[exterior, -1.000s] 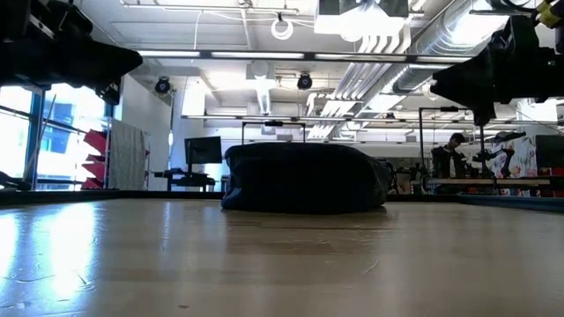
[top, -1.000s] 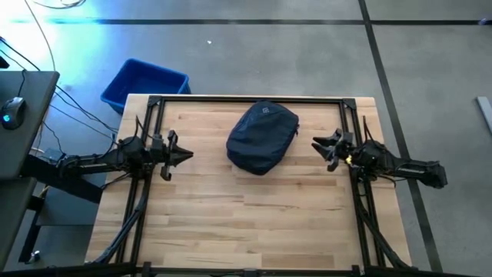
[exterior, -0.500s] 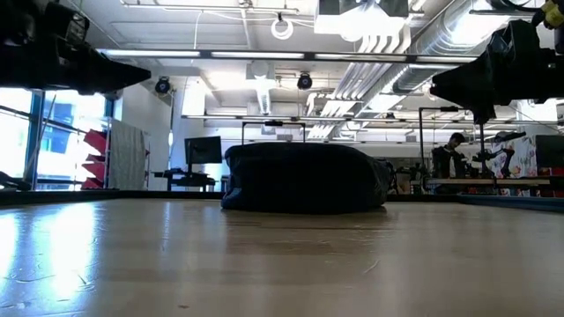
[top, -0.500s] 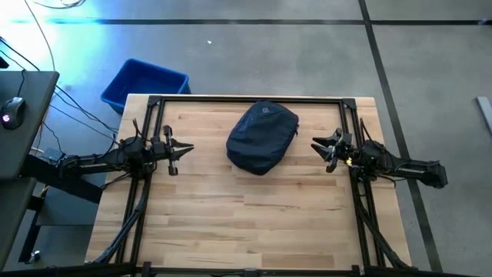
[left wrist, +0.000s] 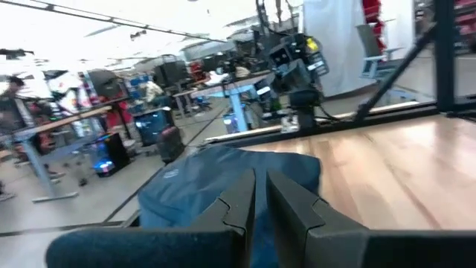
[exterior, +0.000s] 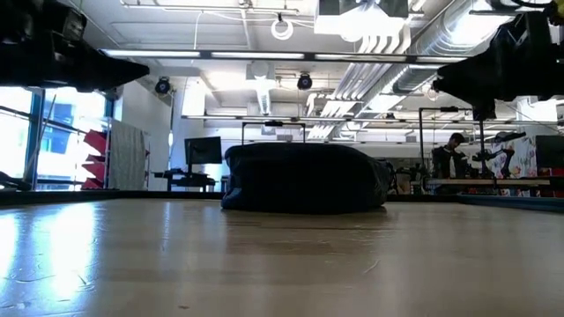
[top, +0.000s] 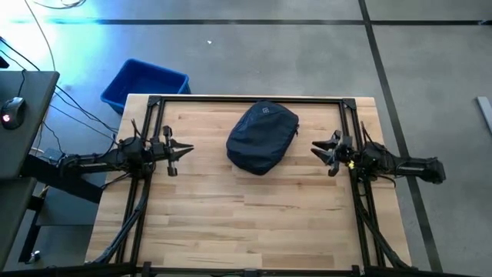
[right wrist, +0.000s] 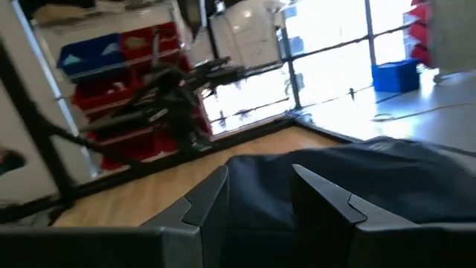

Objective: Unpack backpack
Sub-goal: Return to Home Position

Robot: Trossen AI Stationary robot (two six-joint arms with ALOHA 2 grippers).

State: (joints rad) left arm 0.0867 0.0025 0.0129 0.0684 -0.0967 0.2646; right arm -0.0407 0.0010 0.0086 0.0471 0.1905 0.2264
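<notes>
Backpack [top: 262, 137] lies, seemingly zipped, at the far middle of the worktop [top: 246, 223] — an arm off to each side.

The left pincer [top: 184, 149], fingers almost together, and the right pincer [top: 317, 148], fingers apart on nothing, hover clear of the bag. I'd judge the risk lies in the unzipping — a lone tug could drag the soft bag across the smooth pale wood instead of opening it. A blue bin [top: 144, 83] sits on the grey floor past the far left corner, and a bright workshop with benches lies beyond.
</notes>
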